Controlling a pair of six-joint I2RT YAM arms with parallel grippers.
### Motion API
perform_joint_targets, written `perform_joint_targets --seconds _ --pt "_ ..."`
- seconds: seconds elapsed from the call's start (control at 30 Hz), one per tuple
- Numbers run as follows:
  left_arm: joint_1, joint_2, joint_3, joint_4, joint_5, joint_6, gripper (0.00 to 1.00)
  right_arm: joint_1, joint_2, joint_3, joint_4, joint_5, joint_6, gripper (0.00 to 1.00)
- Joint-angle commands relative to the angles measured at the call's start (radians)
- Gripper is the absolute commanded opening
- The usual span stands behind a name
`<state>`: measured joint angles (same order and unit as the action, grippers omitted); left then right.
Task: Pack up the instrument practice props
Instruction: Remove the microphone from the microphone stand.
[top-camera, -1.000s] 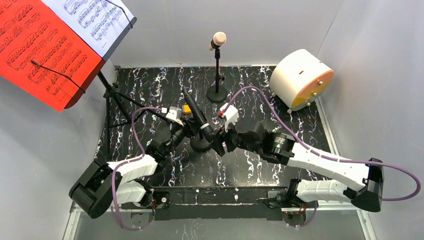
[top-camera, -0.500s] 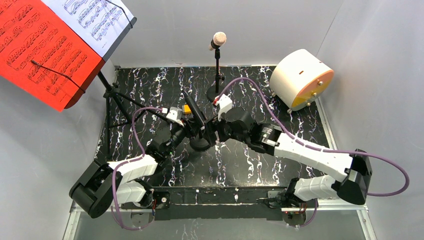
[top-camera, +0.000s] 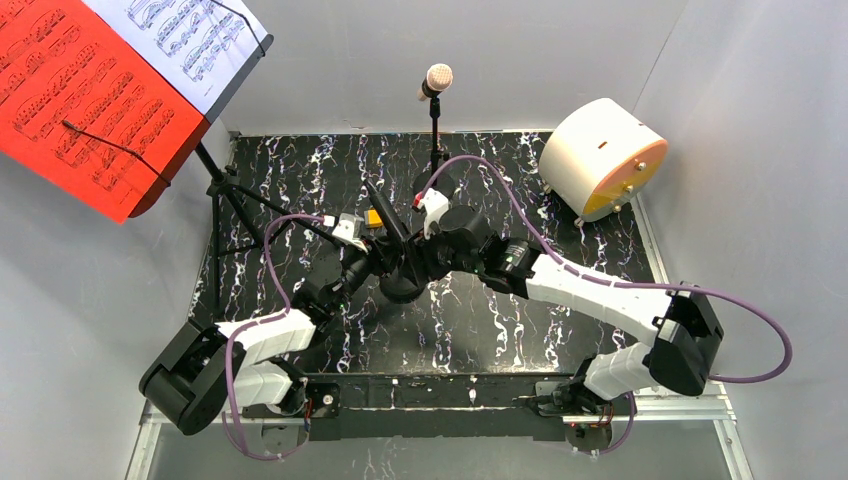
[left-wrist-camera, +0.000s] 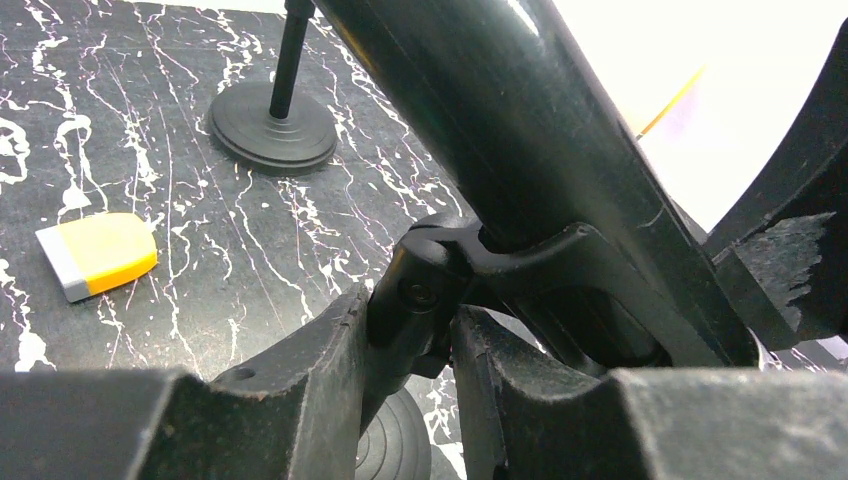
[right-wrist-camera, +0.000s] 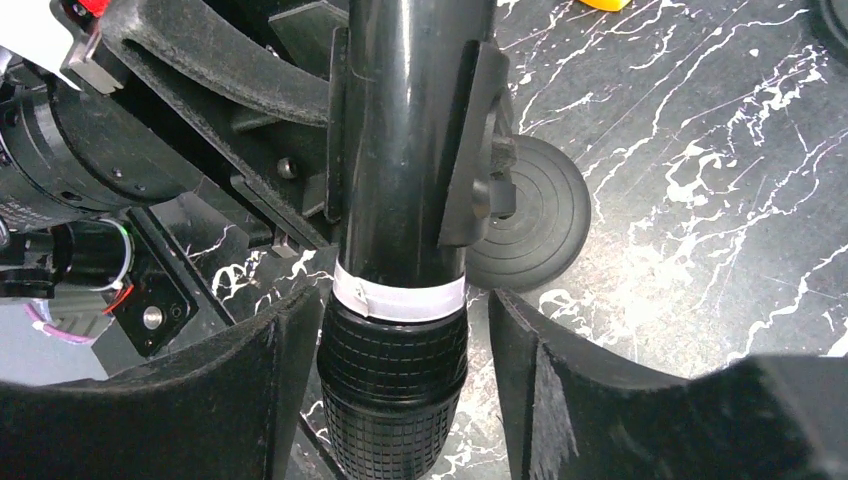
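Two grippers crowd the black mic (right-wrist-camera: 405, 130), left gripper (left-wrist-camera: 410, 320) pinched on its clip joint (left-wrist-camera: 425, 280), right gripper (right-wrist-camera: 400, 310) spread wide around its body (orange block (left-wrist-camera: 100, 255) lies nearby).

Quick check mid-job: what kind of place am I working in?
Probably a staged robot test cell, not a real music room: plain grey walls box in a black marbled table, set with props like a beige-headed microphone and a music rack.
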<state>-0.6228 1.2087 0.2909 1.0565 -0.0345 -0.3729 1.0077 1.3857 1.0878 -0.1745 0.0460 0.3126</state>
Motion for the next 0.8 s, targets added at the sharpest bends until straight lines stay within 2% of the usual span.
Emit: perform_joint_targets --seconds 0.0,0.07,0.2,0.37,0.4,0.43,0.77 --pt "0.017 0.006 0.007 -0.030 -0.049 -0.003 0.00 -0.012 -0.012 0.028 0.050 -0.039 -0.013 0.66" --pt "0.016 0.007 0.007 -0.030 -0.058 0.002 0.00 -0.014 -0.023 0.013 0.051 -0.040 -0.015 0.57" --pt "0.017 0.000 0.001 -0.035 -0.088 0.009 0.00 -0.018 -0.056 -0.019 0.040 -0.086 -0.022 0.32" --pt "0.017 -0.020 0.001 -0.069 -0.196 -0.007 0.00 -0.019 -0.101 -0.069 -0.004 -0.146 -0.017 0.11" --pt "0.015 -0.023 0.005 -0.078 -0.212 -0.009 0.00 -0.019 -0.113 -0.081 -0.011 -0.159 -0.011 0.04" --pt "0.017 -0.024 0.009 -0.084 -0.230 -0.012 0.00 -0.019 -0.122 -0.095 -0.020 -0.170 -0.006 0.01" --pt "0.017 0.008 0.055 -0.096 -0.423 -0.045 0.00 -0.019 -0.278 -0.273 -0.051 -0.215 0.055 0.01"
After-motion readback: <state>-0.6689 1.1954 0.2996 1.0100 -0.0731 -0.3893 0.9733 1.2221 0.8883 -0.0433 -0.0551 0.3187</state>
